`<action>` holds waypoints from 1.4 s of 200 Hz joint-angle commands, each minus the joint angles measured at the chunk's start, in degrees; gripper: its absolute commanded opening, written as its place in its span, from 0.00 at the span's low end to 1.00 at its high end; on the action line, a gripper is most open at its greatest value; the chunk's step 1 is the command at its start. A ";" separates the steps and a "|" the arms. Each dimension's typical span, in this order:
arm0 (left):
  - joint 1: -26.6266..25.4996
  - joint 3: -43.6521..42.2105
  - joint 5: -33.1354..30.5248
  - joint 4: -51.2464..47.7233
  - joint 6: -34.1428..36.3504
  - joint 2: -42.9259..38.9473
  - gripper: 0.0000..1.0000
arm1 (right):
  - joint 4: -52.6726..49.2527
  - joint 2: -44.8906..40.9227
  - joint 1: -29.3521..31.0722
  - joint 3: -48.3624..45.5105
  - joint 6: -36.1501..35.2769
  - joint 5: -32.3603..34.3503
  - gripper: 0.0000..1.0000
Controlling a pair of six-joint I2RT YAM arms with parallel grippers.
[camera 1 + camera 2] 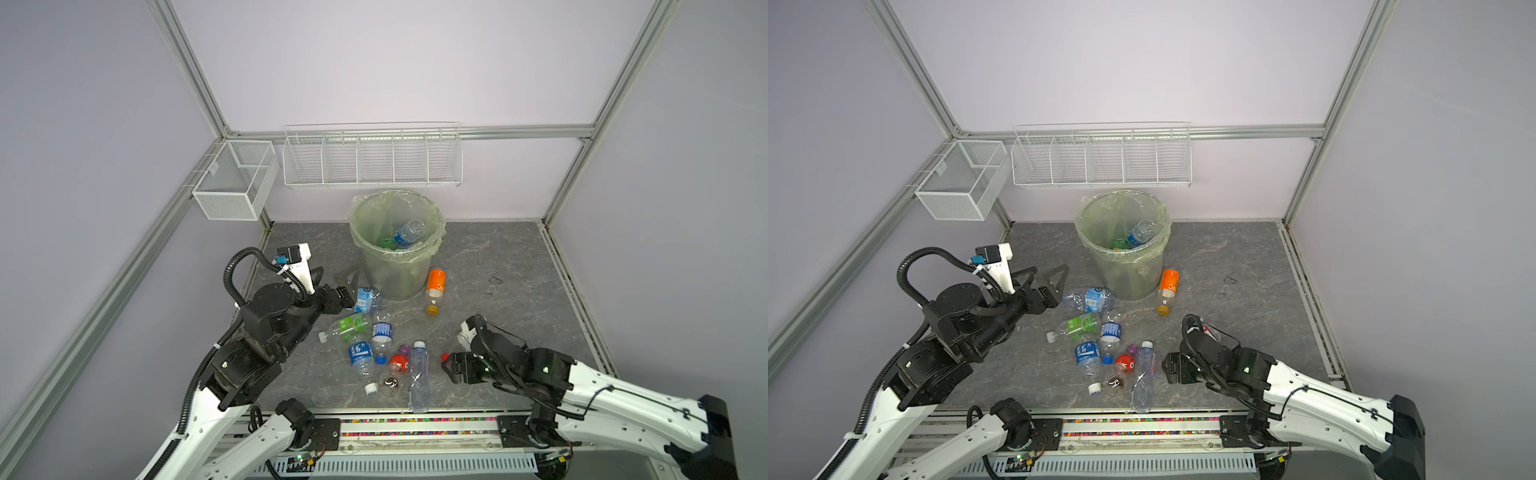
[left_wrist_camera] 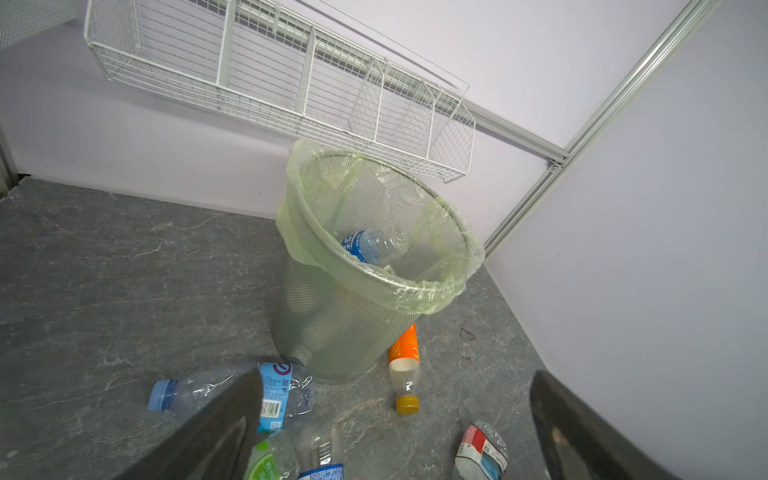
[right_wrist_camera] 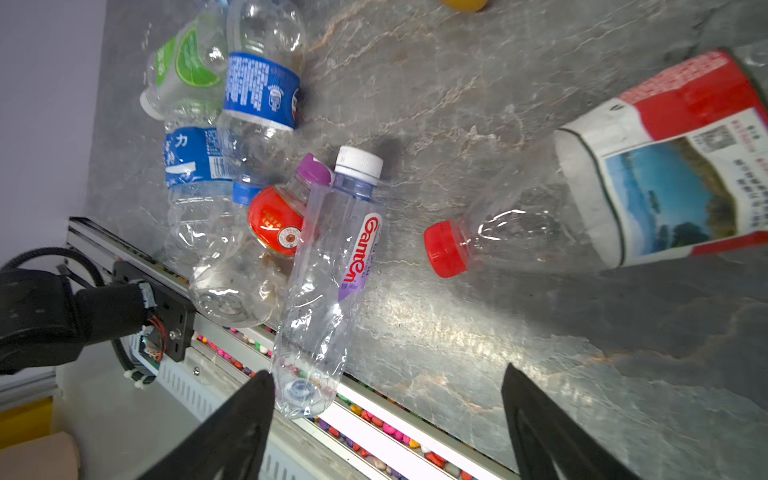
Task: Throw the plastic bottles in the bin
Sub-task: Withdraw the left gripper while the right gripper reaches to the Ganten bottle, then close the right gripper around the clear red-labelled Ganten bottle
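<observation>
Right gripper [image 3: 386,372]: low at front right, jaws wide apart, nothing in them. Red-capped bottle [image 3: 665,174] with a red-and-white label lies flat just ahead of it. In both top views the arm hides most of it.

Front centre, a pile on the table [image 1: 519,270], all lying flat:
- purple-label bottle [image 1: 419,374], white cap, base at the front edge
- red-label bottle [image 1: 397,365], purple cap, touching the purple-label one
- front blue-label bottle [image 1: 360,354]
- dark-blue-label bottle [image 1: 382,331], blue cap
- green-label bottle [image 1: 351,326] at the pile's left

Left gripper [image 1: 1051,268]: raised at mid-left, jaws wide apart, empty, facing the bin [image 1: 390,274]. Crushed light-blue-label bottle [image 1: 365,299] lies on the table just beside it, near the bin's base.

Orange-label bottle [image 1: 435,284] lies flat just right of the bin, yellow cap toward the front. Can't tell whether it touches the bin.

Bin stands upright at back centre, pale green bag [image 1: 415,253] folded over the rim. Inside, the binned bottle [image 1: 409,233], blue label, leans on the wall with something green beneath it.

Behind: wire rack [image 1: 372,162] on the back wall, mesh box [image 1: 232,187] at back left.
</observation>
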 commanded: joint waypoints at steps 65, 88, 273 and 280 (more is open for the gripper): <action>-0.27 -2.25 -2.29 -2.85 -2.18 -3.20 0.99 | 6.26 15.50 8.09 6.78 3.33 3.21 0.95; -0.23 -2.23 -2.62 -3.47 -1.87 -3.50 0.99 | 6.18 19.03 9.73 8.23 4.54 4.14 0.99; -0.28 -3.64 -4.81 -5.54 -1.44 -7.09 0.99 | 4.65 35.79 11.70 12.93 11.51 6.13 0.58; -0.22 -3.66 -4.73 -5.49 -1.38 -7.15 0.99 | 4.63 35.88 11.60 12.85 11.56 6.09 0.56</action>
